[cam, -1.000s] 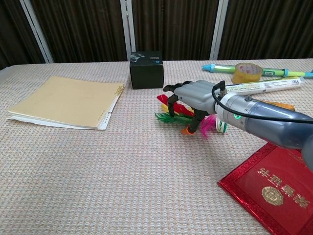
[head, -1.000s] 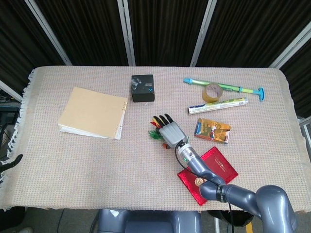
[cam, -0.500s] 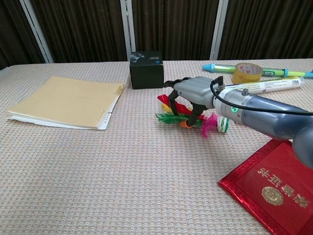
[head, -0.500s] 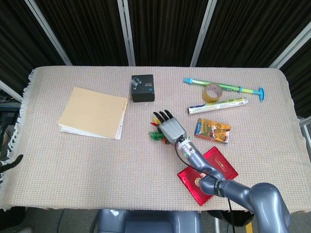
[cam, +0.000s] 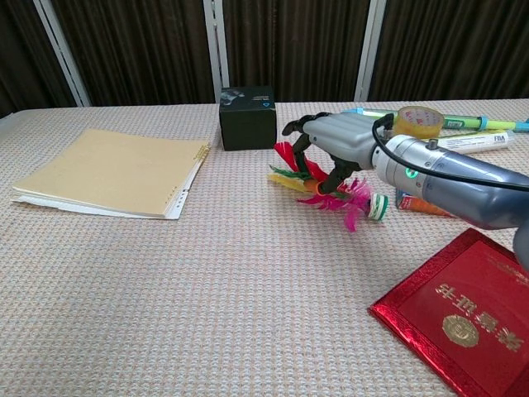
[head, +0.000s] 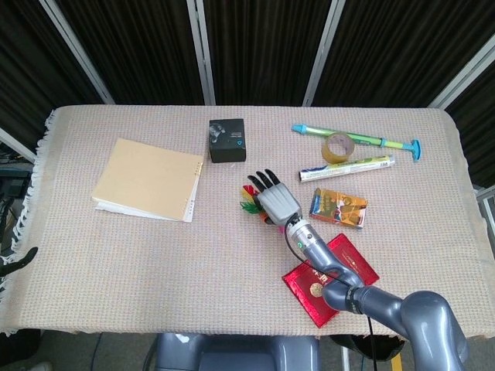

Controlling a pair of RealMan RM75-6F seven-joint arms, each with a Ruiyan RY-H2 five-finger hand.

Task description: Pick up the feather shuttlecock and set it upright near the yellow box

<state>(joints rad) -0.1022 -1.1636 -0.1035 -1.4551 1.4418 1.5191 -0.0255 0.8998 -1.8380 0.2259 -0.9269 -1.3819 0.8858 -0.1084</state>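
My right hand (head: 277, 201) (cam: 337, 152) grips the feather shuttlecock (cam: 332, 192) by its coloured feathers, fingers curled around them. The shuttlecock lies sideways in the grip, a little above the cloth, with its white and green base (cam: 378, 207) pointing right. In the head view only its red, yellow and green feathers (head: 249, 202) show left of the hand. The yellow box (head: 338, 207) (cam: 418, 203) lies just right of the hand, partly hidden by my forearm in the chest view. A dark part of my left hand (head: 17, 260) shows at the left edge, off the table.
A black box (head: 227, 140) sits behind the hand. A tan notebook (head: 147, 179) lies at the left. A tape roll (head: 338, 147), a white tube (head: 348, 167) and a green-blue stick (head: 356, 139) lie at the back right. A red booklet (head: 329, 278) lies under my forearm.
My right hand has closed on the shuttlecock and raised it off the cloth, shifting slightly back and to the right. The feathers came up with it.
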